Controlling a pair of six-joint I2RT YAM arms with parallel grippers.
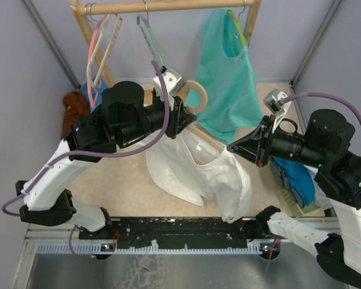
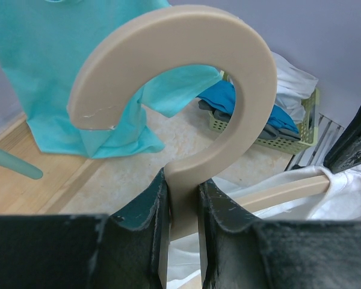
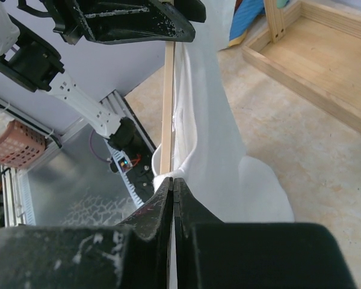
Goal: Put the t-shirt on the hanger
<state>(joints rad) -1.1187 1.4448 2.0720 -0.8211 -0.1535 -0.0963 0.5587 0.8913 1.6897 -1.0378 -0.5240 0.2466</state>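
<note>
Left gripper (image 2: 183, 183) clamps the hanger (image 2: 246, 78) at its neck, steadying the frame in mid-air; the t-shirt (image 1: 192, 174) drapes from it toward 6 o'clock. Right gripper (image 3: 172, 186), at 3 o'clock, pinches shirt fabric at the arm's tip, probably to seat that shoulder.

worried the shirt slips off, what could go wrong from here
The right hand pinches only a thin fold of the t-shirt at one end of the hanger; it may slip free. The left hand grips just the hanger's narrow neck, so tugging could twist it.
</note>
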